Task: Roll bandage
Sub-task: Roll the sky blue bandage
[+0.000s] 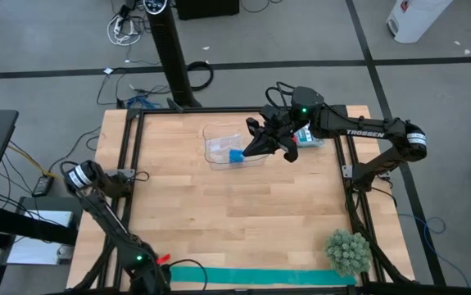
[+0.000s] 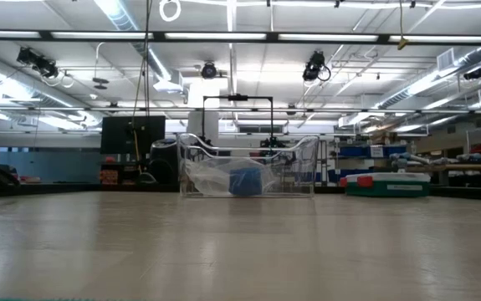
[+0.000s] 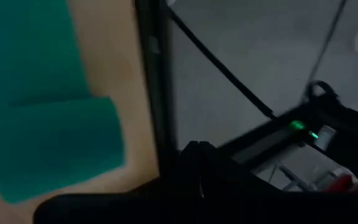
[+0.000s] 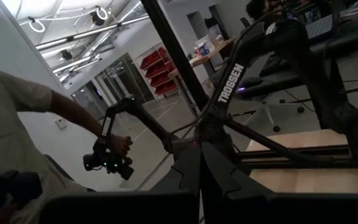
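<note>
Presently the bandage [image 1: 260,277] lies as a long flat teal ribbon along the table's near edge, its left end beside the left gripper [image 1: 147,281]; the left wrist view suggests that end is folded over, though blur makes this uncertain. That gripper's fingers are closed and appear to hold nothing. The right gripper [image 1: 261,141], also closed and empty, waits at the far side by the clear tray [image 1: 219,131] holding a blue roll [image 1: 236,155]. Recommendation: pinch the ribbon's end squarely, keep edges aligned, and turn evenly so the coil stays tight.
</note>
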Tool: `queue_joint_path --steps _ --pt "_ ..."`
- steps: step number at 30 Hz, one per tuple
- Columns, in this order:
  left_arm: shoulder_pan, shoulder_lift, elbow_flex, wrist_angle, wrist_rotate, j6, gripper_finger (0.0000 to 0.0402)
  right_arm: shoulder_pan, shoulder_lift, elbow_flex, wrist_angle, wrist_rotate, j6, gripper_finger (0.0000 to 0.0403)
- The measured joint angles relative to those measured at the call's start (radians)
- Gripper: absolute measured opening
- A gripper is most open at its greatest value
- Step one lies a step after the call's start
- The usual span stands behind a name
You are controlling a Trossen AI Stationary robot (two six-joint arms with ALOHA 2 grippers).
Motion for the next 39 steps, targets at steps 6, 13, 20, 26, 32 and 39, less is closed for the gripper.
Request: queue_joint_path --steps 6,13,20,26,32,39 --pt "0.000 0.053 -0.001 0.001 -0.014 -0.003 0.0019 0.000 0.000 0.000 0.002 0.000 0.011 0.0000" --pt "0.004 0.105 0.002 -0.071 -0.010 -0.007 0.0019 -0.001 0.000 0.000 0.005 0.001 0.028 0.0000" --pt "0.054 0.111 0.057 -0.339 -0.367 0.008 0.0019 -0.001 0.000 0.000 0.005 0.001 0.034 0.0000" --pt "0.139 0.111 0.102 -0.455 -0.599 0.088 0.0019 -0.001 0.000 0.000 0.005 0.002 0.039 0.0000" --pt "0.183 0.109 0.149 -0.555 -0.582 0.173 0.0019 -0.001 0.000 0.000 0.004 0.007 0.039 0.0000" --pt "0.183 0.004 0.184 -0.572 -0.575 0.124 0.0019 -0.001 0.000 0.000 -0.005 0.009 0.039 0.0000"
